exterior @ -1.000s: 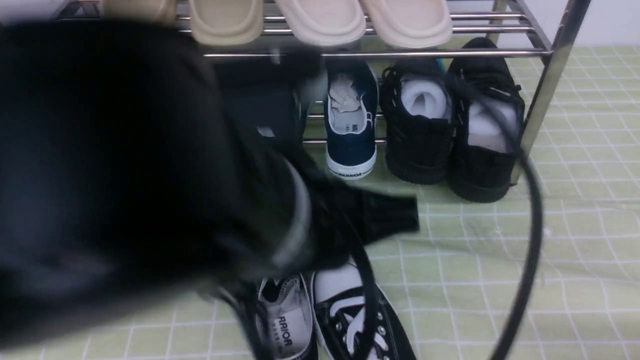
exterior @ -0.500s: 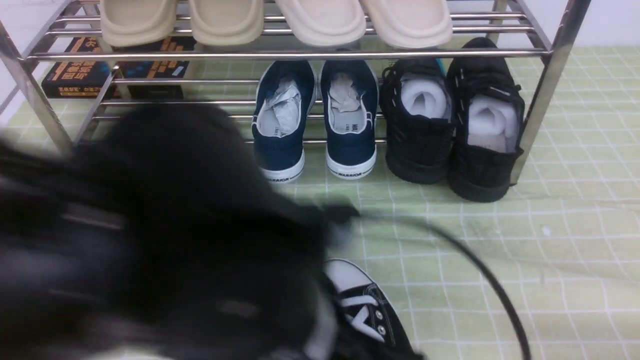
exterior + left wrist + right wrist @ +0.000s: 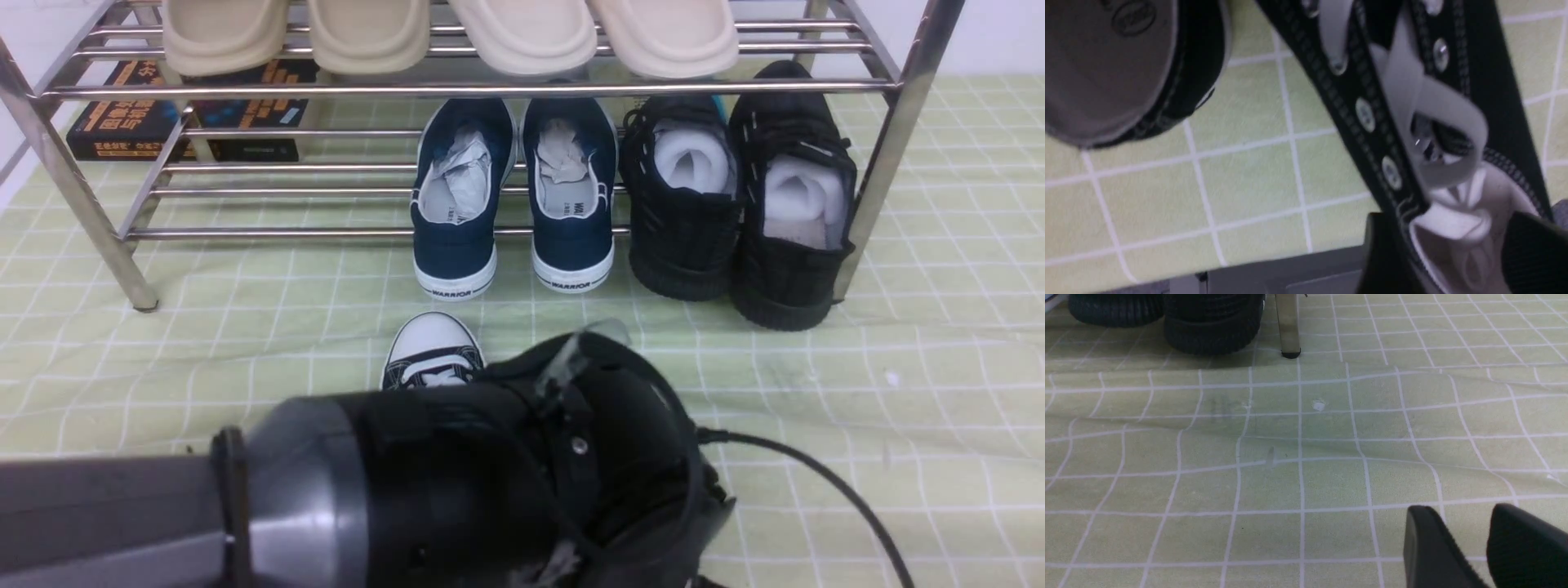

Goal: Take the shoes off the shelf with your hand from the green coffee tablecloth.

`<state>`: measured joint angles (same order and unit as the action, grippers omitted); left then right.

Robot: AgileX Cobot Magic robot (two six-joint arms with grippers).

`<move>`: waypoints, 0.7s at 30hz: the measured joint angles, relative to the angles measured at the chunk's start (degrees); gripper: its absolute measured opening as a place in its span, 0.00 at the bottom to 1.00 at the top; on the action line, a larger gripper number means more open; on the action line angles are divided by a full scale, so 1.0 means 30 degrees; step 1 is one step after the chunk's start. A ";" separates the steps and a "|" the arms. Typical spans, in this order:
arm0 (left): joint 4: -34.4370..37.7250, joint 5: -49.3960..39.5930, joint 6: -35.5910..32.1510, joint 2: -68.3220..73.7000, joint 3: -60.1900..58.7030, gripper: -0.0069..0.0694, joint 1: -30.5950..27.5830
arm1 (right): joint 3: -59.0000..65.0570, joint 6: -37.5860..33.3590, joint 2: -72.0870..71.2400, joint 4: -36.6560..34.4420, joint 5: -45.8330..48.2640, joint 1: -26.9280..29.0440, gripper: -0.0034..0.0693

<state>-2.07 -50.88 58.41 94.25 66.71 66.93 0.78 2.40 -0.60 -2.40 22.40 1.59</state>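
1. Spread under everything: green coffee tablecloth, pale, white-gridded, lightly wrinkled.
2. Standing on it at the far side: shelf, shiny chrome tubes in two tiers, carrying beige slippers above, navy slip-ons and black foam-stuffed shoes lower down.
3. Low in the foreground of the front view: left hand, bulky and black, hiding most of the pair.
4. Off the shelf and lying on the cloth in front of it, apart from its bars: shoes, only one white toe cap peeking past the arm. In the left wrist view, side by side with a strip of cloth between.
5. Left claw: apart, straddling the mouth of the laced shoe, no pinch visible. Right claw: narrowly apart over bare cloth, holding nothing.
6. Judged the approach to grasp the laced shoe. Next move: lower a little and close the left claw on the laced shoe.
7. Look of the pair: black canvas, white flat laces, metal eyelets, pale stitching, rounded rubber toe.
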 joint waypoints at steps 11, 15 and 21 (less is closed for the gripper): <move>-0.2485 0.0210 0.1457 0.1060 0.0000 0.60 0.0000 | 0.0000 0.0000 0.0000 0.0014 0.0000 0.0000 0.38; -0.2842 0.0376 0.1494 0.1204 0.0000 0.46 0.0000 | 0.0000 0.0000 0.0000 0.0014 0.0000 0.0000 0.38; -0.3235 0.0332 0.1534 0.1200 0.0000 0.16 0.0000 | 0.0000 0.0000 0.0000 0.0014 0.0000 0.0000 0.38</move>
<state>-11.78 -49.88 63.02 97.85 66.71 66.93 0.78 2.40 -0.60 -2.35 22.40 1.59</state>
